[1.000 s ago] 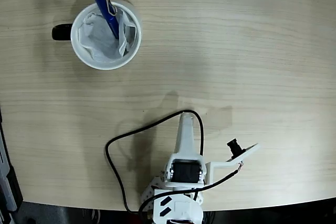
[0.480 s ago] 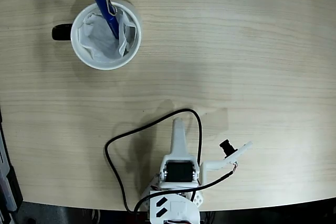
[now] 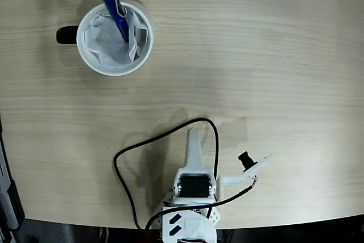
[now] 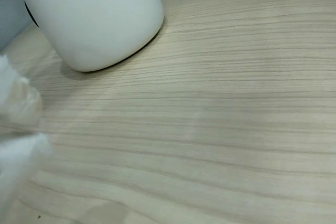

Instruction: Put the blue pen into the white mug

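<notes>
**K:** Near the table's (image 3: 273, 55) far-left corner in the fixed view: the white mug (image 3: 115, 39), black handle (image 3: 66, 34) pointing at the left edge. The blue pen (image 3: 115, 13) stands inside it, tilted, cap end with the silver clip (image 3: 119, 1) sticking out over the far rim. Crumpled white paper (image 3: 108, 41) lines the inside around it.

**R:** Arm?

**K:** The arm (image 3: 193, 192) is folded at the near edge, well apart from the mug. Black cable (image 3: 128, 157) loops on the table just left of it.

**R:** Fingers wide or narrow?

**K:** Cannot tell. Fixed view shows one white finger (image 3: 193, 146) from above, nothing held. Wrist view gives only a blurred white blob (image 4: 16, 145) at the left edge, plus the mug's outer wall (image 4: 92, 17) top left.
</notes>
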